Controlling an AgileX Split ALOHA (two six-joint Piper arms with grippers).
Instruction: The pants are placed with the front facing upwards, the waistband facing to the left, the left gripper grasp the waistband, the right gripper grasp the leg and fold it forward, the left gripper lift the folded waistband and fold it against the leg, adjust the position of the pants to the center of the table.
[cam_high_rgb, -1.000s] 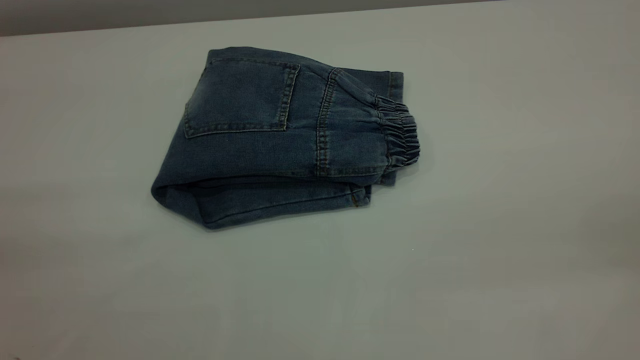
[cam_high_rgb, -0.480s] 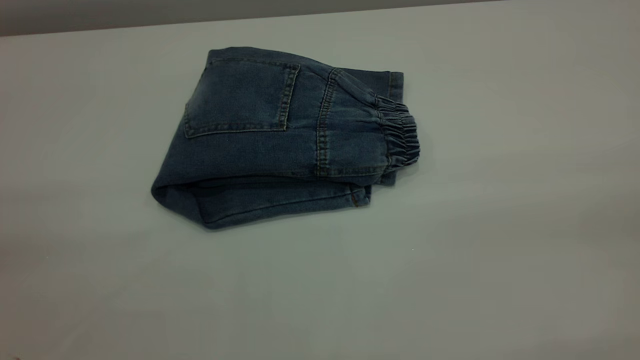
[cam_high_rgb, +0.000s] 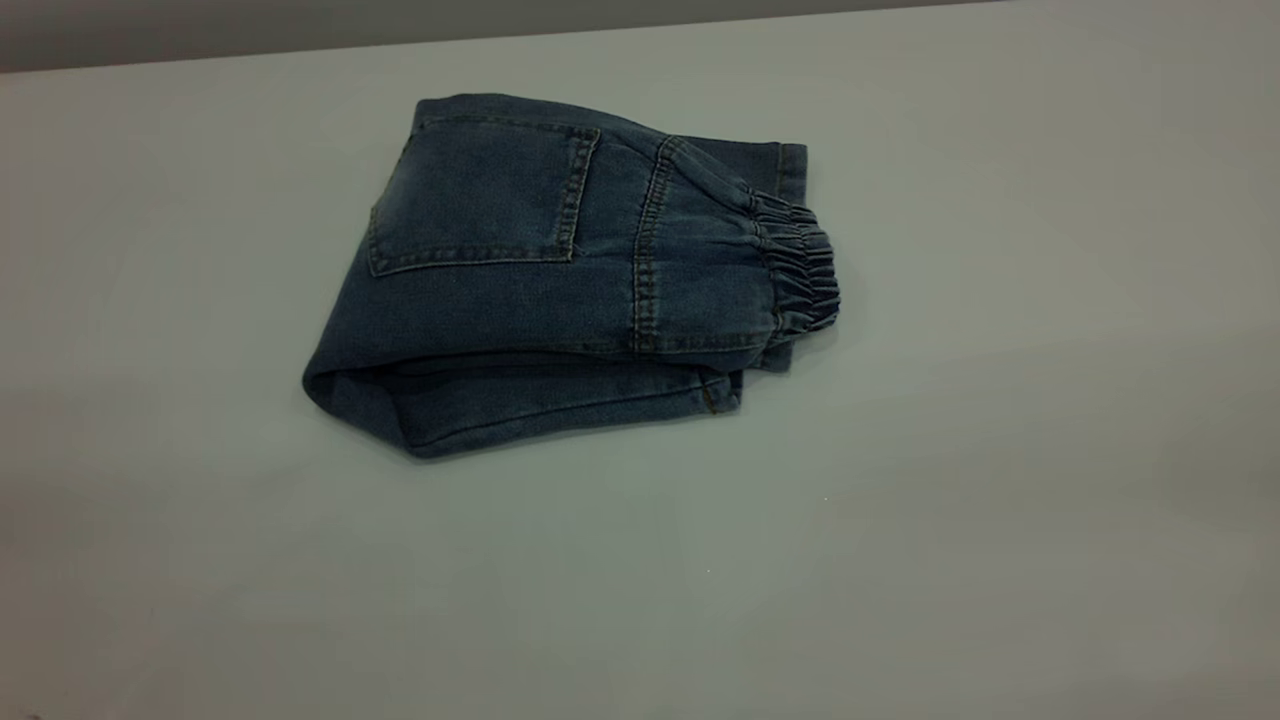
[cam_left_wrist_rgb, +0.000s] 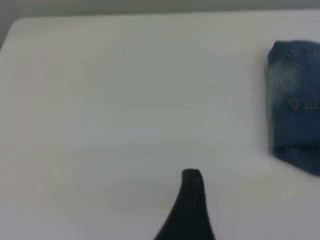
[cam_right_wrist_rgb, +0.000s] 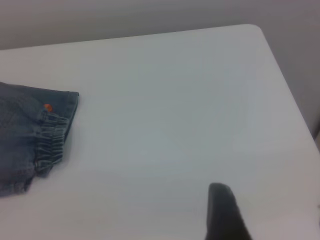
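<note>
The pants lie folded in a compact blue denim packet on the table, left of centre and toward the far edge. A patch back pocket faces up. The ruffled waistband lies at the packet's right end, over a leg hem that shows just beyond it. Neither gripper appears in the exterior view. A black part of the left gripper hangs over bare table, well apart from the pants. The right gripper is likewise over bare table, far from the waistband. Neither touches the cloth.
The table's far edge runs close behind the pants, with a dark wall beyond. A rounded table corner shows in the right wrist view. Bare table lies in front of the pants and on both sides.
</note>
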